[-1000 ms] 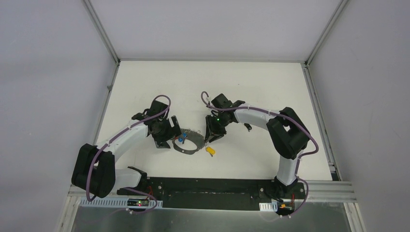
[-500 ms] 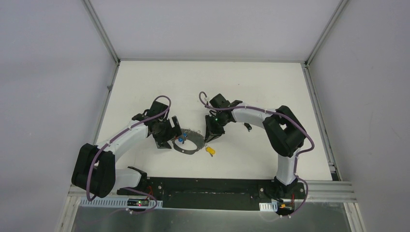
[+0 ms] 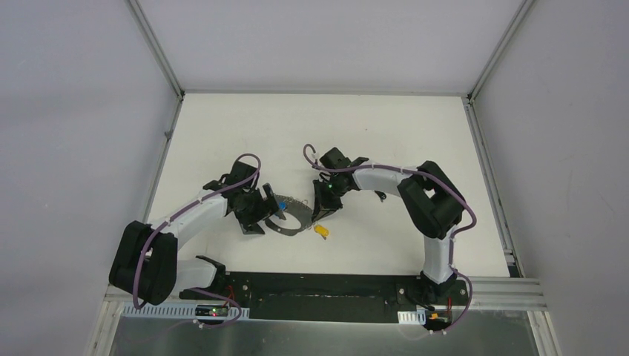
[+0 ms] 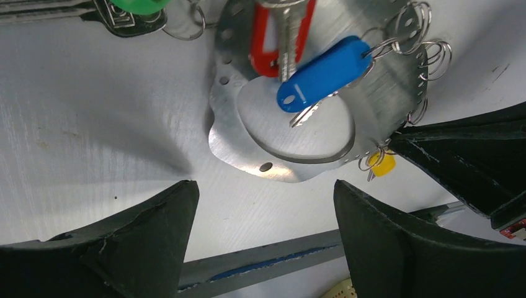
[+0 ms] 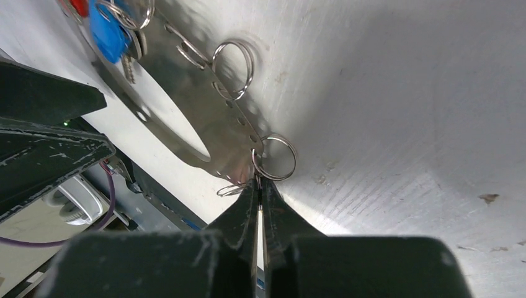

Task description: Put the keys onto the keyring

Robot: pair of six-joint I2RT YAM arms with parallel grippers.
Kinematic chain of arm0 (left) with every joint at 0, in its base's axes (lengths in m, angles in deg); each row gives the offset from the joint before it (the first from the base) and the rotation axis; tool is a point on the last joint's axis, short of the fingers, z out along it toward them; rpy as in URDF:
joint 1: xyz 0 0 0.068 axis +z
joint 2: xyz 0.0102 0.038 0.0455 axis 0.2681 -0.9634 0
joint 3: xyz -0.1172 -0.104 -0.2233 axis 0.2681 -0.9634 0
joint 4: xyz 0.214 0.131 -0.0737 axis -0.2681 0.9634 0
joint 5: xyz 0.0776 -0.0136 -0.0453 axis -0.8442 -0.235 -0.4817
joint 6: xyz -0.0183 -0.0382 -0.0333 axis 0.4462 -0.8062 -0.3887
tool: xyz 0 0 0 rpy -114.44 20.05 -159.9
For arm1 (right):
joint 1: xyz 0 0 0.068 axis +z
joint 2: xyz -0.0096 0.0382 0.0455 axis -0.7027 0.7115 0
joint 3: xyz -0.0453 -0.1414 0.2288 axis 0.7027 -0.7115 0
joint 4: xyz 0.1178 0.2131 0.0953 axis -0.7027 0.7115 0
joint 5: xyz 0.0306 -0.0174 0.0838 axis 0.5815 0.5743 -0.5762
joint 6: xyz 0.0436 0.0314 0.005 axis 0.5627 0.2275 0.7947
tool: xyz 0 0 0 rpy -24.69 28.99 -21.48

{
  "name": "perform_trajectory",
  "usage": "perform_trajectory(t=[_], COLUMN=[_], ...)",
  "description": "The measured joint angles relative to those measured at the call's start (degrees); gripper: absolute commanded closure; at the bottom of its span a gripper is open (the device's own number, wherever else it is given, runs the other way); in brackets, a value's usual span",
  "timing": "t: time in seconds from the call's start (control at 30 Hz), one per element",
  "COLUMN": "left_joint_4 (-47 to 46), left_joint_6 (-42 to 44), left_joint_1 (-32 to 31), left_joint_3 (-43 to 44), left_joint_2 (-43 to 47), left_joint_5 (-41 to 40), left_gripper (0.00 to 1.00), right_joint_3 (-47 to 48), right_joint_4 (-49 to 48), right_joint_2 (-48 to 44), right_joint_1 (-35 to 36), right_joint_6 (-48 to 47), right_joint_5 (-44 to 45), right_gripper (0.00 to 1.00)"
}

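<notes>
Right gripper [image 5: 259,185] now tight; white table [image 3: 371,126], grey walls [image 3: 74,111]

From my remote view: left arm [image 3: 194,213] and right arm [image 3: 380,176] match, with white link shells and bulky black joint housings. A purple cable [image 3: 251,158] runs along each, looping off near the wrist. Green indicator light [image 3: 328,186] lit on the right one. Left gripper [image 4: 263,186]: fingers [image 4: 384,248] matte black, wedge-shaped, edges scuffed.
</notes>
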Motion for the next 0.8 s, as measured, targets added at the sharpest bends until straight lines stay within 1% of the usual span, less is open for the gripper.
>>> perform_trajectory(t=[0.2,0.23,0.33,0.43,0.53,0.6,0.63,0.8], left_joint_4=[-0.2,-0.3,-0.4,-0.3,-0.3,-0.2,0.0,0.7], left_joint_6=[-0.5,-0.5,-0.4,-0.3,0.1,0.3,0.3,0.6], left_joint_1=[0.0,0.0,0.0,0.0,0.0,0.0,0.0,0.0], left_joint_3=[-1.3,-1.4,-1.7,-1.9,-2.2,-2.8,-3.0,-3.8], left_joint_2=[2.4,3.0,4.0,4.1,4.6,5.7,6.3,11.4], left_joint_5=[0.0,0.0,0.0,-0.1,-0.1,-0.1,-0.1,-0.1], left_gripper=[0.17,0.17,0.17,0.16,0.16,0.15,0.15,0.13], right_joint_3=[-2.5,-3.3,-6.3,-8.4,-8.5,-8.3,-8.0,-4.7], right_joint_4=[0.0,0.2,0.8,2.7,4.7,5.7,6.1,7.5], right_joint_2=[-1.7,-2.5,-5.0,-7.9,-11.1,-14.0,-15.2,-21.0], right_joint_1=[0.2,0.3,0.6,0.8,0.8,0.8,0.8,0.5], right_joint_6=[-0.1,-0.1,-0.1,-0.4,-1.5,-2.2,-2.4,-4.6], right_joint_5=[-0.3,-0.3,-0.2,0.3,2.4,4.4,5.2,10.8], right_gripper=[1.00,0.98,0.87,0.71,0.55,0.47,0.45,0.43])
